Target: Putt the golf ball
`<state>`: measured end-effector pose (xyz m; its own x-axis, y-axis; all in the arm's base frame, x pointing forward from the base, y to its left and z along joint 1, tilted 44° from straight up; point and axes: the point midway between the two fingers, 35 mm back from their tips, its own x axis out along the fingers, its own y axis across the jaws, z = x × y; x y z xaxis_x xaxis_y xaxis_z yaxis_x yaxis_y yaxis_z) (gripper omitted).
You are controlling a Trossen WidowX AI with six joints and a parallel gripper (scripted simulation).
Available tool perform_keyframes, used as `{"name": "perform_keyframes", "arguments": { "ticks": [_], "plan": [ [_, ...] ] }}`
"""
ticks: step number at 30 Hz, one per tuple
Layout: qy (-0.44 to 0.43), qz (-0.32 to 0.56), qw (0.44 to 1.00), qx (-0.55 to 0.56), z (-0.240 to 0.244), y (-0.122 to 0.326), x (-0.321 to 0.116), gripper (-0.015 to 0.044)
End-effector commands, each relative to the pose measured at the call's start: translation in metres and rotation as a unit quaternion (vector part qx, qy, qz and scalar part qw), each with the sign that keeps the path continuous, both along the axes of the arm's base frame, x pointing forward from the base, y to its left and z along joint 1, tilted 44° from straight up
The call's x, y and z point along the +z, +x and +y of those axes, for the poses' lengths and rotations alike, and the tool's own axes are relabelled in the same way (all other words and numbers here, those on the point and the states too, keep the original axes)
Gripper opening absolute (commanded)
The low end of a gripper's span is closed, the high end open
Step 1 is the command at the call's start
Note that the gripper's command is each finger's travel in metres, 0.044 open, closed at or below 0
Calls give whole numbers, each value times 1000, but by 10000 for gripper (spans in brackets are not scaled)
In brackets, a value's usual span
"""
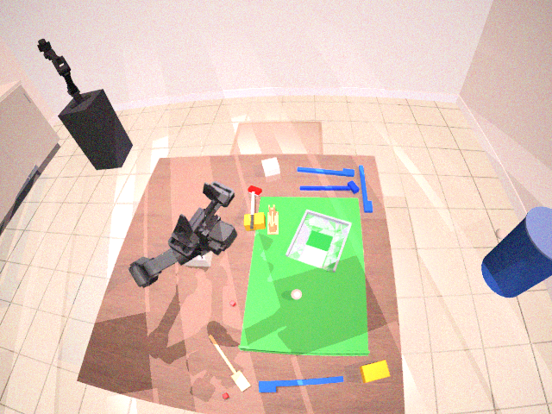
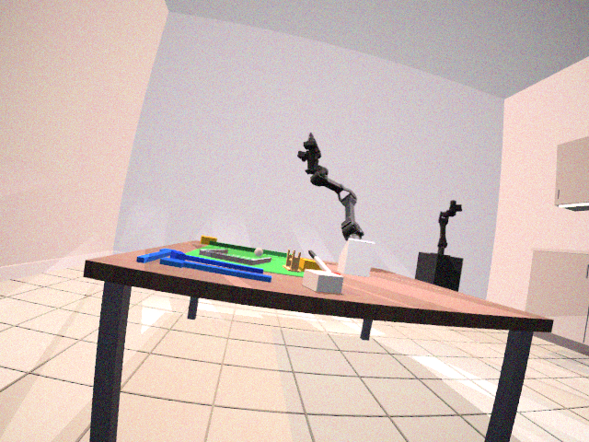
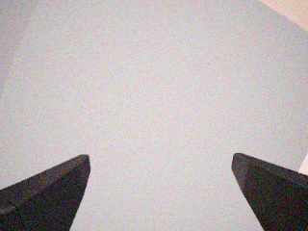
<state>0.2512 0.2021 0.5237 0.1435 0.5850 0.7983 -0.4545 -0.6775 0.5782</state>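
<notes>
The red putter has a red head, a white shaft and a dark grip. Its grip end rests raised on a yellow block at the mat's back left corner. The golf ball sits on the green mat. The raised green lies inside a grey-walled frame behind the ball, with a white ramp on the ball's side. My gripper is open and empty, high above the table and pointing upward, away from the putter.
A pronged wooden stand is beside the yellow block. A white block and several blue clubs lie at the back. A wooden club, a blue club, another yellow block and small red cubes are nearer the front.
</notes>
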Motion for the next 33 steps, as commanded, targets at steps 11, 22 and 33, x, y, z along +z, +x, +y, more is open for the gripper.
{"name": "perform_keyframes", "arguments": {
  "ticks": [11,22,33],
  "plan": [
    [-120,78,982,-126,62,89,-78,440],
    [-363,141,884,-259,124,171,-229,440],
    [-653,93,692,-292,145,182,-405,440]
  ]
}}
